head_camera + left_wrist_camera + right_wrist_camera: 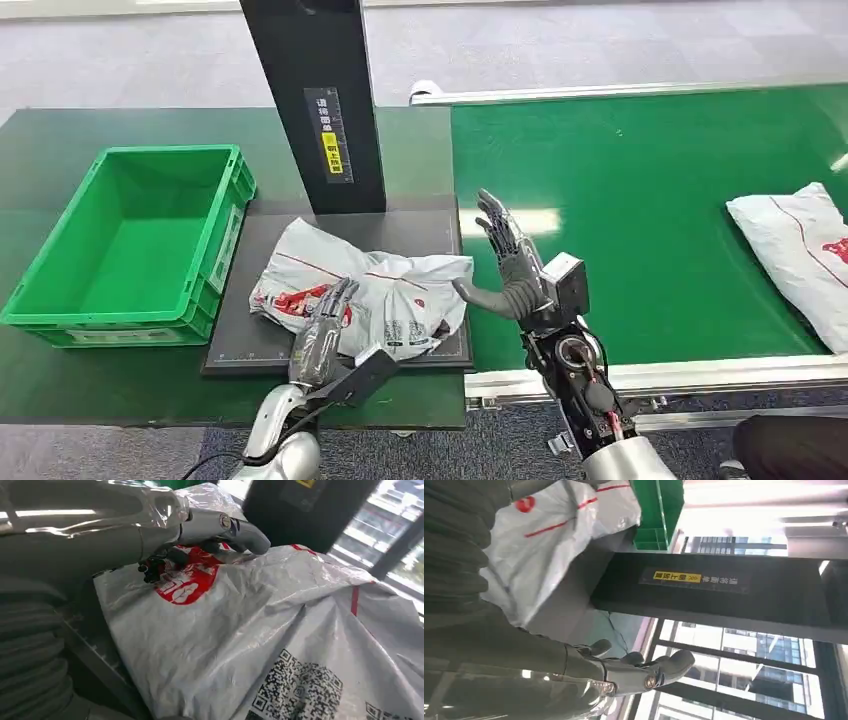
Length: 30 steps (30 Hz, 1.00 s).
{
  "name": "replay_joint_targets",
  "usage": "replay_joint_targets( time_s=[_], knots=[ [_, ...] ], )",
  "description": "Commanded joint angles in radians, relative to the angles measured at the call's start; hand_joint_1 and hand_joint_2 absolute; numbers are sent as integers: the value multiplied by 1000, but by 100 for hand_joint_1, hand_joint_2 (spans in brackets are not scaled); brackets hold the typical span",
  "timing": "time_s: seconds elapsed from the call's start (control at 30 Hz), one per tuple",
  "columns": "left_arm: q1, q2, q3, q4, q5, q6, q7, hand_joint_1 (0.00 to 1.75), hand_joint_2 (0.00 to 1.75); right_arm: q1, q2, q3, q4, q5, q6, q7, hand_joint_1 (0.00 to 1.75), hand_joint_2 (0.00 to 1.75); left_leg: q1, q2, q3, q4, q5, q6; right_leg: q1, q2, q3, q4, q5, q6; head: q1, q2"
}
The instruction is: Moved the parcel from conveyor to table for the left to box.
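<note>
Left hand (322, 330) fingers rest on parcel (385, 290), grip unclear; parcel long axis left-right on table; right hand (512, 262) open, empty.

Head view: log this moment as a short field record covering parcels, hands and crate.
parcel on scale: white parcel lies crumpled on the dark platform
left hand: left hand rests on that parcel, over its red print
right hand: right hand raised, fingers spread, holding nothing
crate: green crate empty, left of platform
conveyor: second parcel on green conveyor
</note>
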Motion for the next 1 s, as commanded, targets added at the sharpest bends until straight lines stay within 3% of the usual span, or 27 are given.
replay_joint_targets(
  time_s=[0.03, 0.07, 0.1, 0.8, 0.87, 1.0],
  knots=[
    [-27, -20, 96, 124, 7, 27, 1, 134, 175, -16, 24, -24, 96, 6, -2, 0, 0, 175, 0, 0, 3, -1, 0, 0, 0, 0, 3, -2, 0, 0, 0, 0],
    [-27, -20, 96, 124, 7, 27, 1, 141, 175, -16, 24, -24, 96, 6, -2, 0, 0, 175, 0, 0, 4, -2, 0, 0, 0, 1, 4, -3, 0, 0, 0, 0],
    [-26, -20, 96, 125, 7, 28, 1, 164, 175, -17, 25, -24, 96, 6, -2, 0, 0, 175, 0, 0, 3, -2, -1, 0, 0, 1, 4, -2, 0, 0, 0, 0],
    [-20, -18, 92, 126, 9, 15, -5, 171, 175, -24, 26, -26, 102, 8, -2, 2, 0, 175, 0, 1, 5, -2, 0, 0, 0, 1, 5, -2, 0, -1, 0, 0],
    [-12, -21, 93, 110, 24, 18, -34, 173, 175, -20, 26, -33, 102, 6, -4, 1, 0, 175, -1, 1, 5, -2, 0, 0, 0, 2, 5, -2, 0, 0, 0, 0],
    [-1, -32, 116, 58, 79, 166, -152, 175, 175, 7, 17, -48, 77, -6, -1, 4, 0, 175, 0, 0, 5, -2, 0, 0, 0, 1, 5, -2, 0, 0, 0, 0]
  ],
)
